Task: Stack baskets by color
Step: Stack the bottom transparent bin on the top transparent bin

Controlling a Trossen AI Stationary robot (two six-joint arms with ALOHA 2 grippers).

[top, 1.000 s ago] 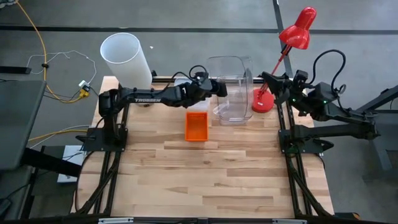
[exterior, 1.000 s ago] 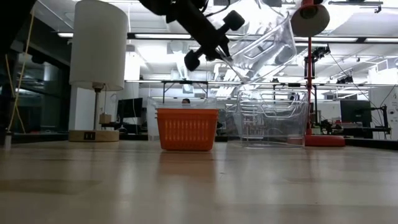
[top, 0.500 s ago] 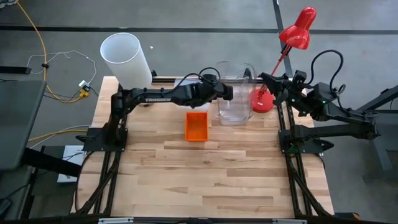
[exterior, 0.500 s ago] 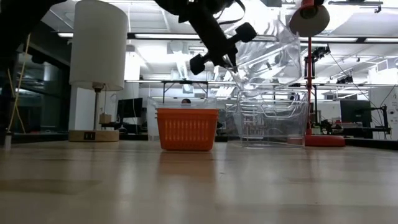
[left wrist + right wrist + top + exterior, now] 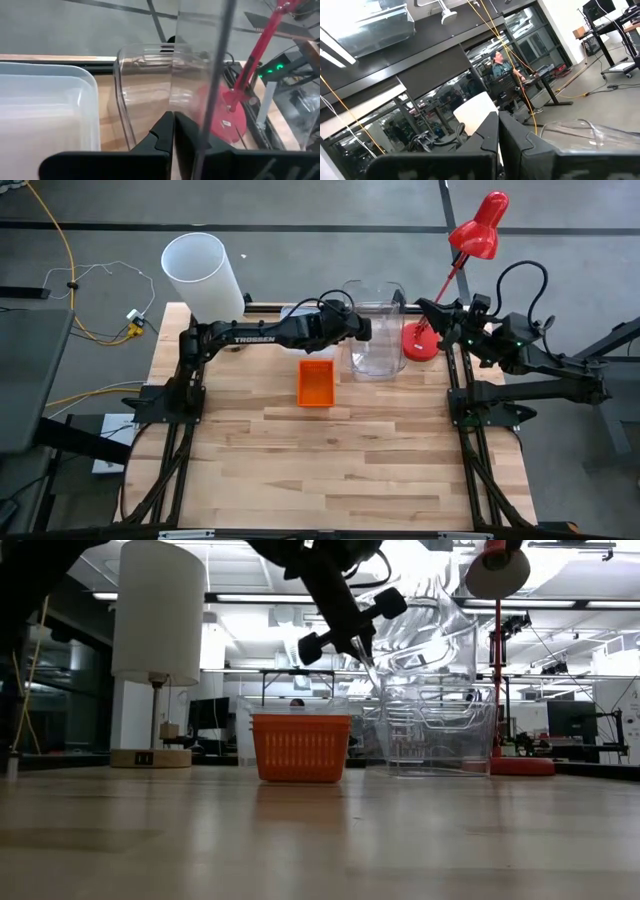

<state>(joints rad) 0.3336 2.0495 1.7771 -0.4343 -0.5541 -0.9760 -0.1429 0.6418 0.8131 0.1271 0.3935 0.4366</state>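
1. Right now the left gripper [image 5: 362, 329] is clamped on the near-left wall of a tall clear bin [image 5: 374, 310], held above another clear bin [image 5: 438, 730] at the far side of the table [image 5: 330, 460].
2. Judging by the low view, the held bin hangs just over the standing one, slightly tilted.
3. Level it first, line up the rims, then lower straight so it nests without catching.
4. Keep clear of the red lamp [image 5: 455, 265] to the right and the orange basket [image 5: 316, 383] nearer.
5. Meanwhile the right gripper [image 5: 498, 132] waits at the far right, fingers together.
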